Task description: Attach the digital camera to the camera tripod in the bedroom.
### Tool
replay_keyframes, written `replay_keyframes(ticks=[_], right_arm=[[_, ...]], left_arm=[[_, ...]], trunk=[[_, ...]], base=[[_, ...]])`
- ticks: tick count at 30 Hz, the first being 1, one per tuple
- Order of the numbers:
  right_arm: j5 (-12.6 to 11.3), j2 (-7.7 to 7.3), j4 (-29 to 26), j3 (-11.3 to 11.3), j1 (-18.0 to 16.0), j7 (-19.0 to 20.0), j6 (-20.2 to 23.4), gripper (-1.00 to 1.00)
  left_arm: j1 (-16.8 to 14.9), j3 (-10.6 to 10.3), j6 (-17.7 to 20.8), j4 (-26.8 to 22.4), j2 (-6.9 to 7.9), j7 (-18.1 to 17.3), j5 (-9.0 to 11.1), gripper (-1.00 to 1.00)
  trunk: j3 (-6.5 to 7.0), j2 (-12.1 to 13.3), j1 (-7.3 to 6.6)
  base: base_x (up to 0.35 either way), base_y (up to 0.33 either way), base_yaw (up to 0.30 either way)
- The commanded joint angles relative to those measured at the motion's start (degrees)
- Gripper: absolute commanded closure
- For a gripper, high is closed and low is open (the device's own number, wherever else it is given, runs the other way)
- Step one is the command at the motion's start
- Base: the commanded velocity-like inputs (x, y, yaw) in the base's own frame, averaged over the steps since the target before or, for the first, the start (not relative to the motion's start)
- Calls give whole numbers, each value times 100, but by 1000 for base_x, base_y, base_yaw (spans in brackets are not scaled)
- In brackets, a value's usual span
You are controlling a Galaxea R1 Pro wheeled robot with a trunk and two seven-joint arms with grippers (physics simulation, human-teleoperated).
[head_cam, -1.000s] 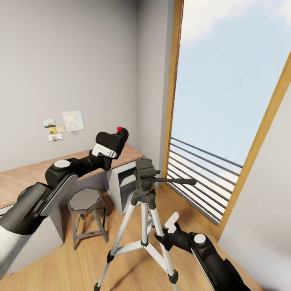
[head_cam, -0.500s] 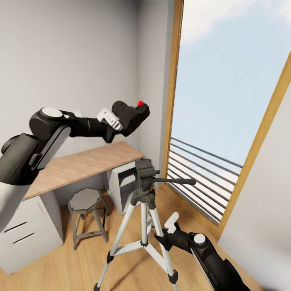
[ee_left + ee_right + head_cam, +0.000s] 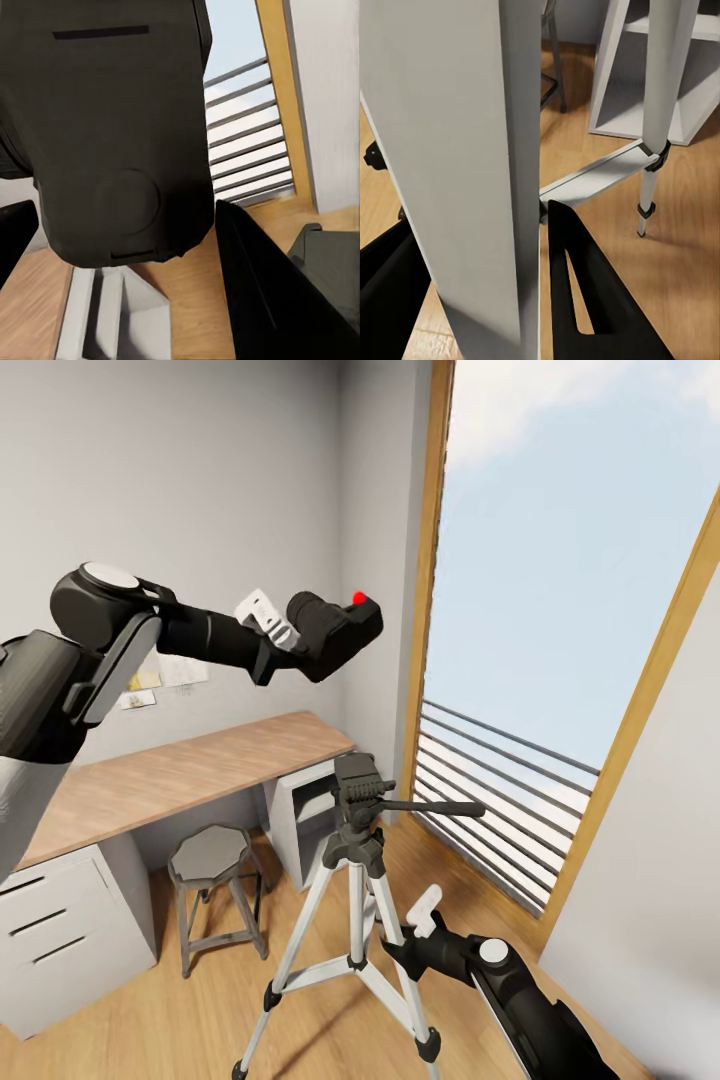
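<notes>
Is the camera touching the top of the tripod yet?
Apart. In the head view, the digital camera, held in the left gripper, hangs high above the camera tripod, with bare wall showing between them.

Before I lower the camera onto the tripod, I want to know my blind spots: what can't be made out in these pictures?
- Digital camera underside: faces away in the head view; in the left wrist view the tripod head shows only in part, at the right edge.
- Camera tripod feet: one cut off by the head view's bottom edge, another behind the right arm.
- Right gripper: a silver leg stands between the jaws; contact unclear.
- Wall notes: partly behind the left arm.
</notes>
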Motion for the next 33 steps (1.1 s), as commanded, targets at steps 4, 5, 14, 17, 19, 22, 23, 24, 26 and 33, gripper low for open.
replay_keyframes(ticks=[4,5,14,17,19,22,23,24,26,33], right_arm=[[63,-3,-5,17,-1,29,37,100],[63,-3,-5,15,-1,30,37,100],[58,-3,-8,-4,-1,30,31,100],[59,-3,-8,-5,-1,28,32,100],[59,-3,-11,20,-1,25,37,100],[52,-3,-10,37,-1,23,35,100],[52,-3,-10,39,-1,23,35,100],[51,-3,-11,41,-1,23,35,100],[51,-3,-11,47,-1,23,35,100],[54,-3,-12,55,-1,22,35,100]], left_arm=[[-264,-297,-18,389,-5,-405,-32,100],[-332,-382,-21,475,-8,-509,-29,100],[-780,-705,-14,1307,-100,-1749,-49,100],[-865,-748,-7,1577,-187,-2293,-123,100],[-1099,-808,22,1847,-485,-2962,-542,100],[-1450,-1234,35,2038,-685,-3237,-718,100],[-1533,-1392,37,2076,-709,-3265,-729,100],[-1618,-1558,40,2117,-727,-3288,-734,100],[-1776,-1876,45,2203,-770,-3323,-737,100],[-2056,-2472,50,2356,-841,-3373,-306,100]], trunk=[[-15,-12,5],[-15,-12,5],[-15,-12,5],[-15,-12,5],[-15,-12,5],[-15,-12,5],[-15,-12,5],[-15,-12,5],[-15,-12,5],[-15,-12,5]], base=[[0,0,0],[0,0,0],[0,0,0],[0,0,0],[0,0,0],[0,0,0],[0,0,0],[0,0,0],[0,0,0],[0,0,0]])
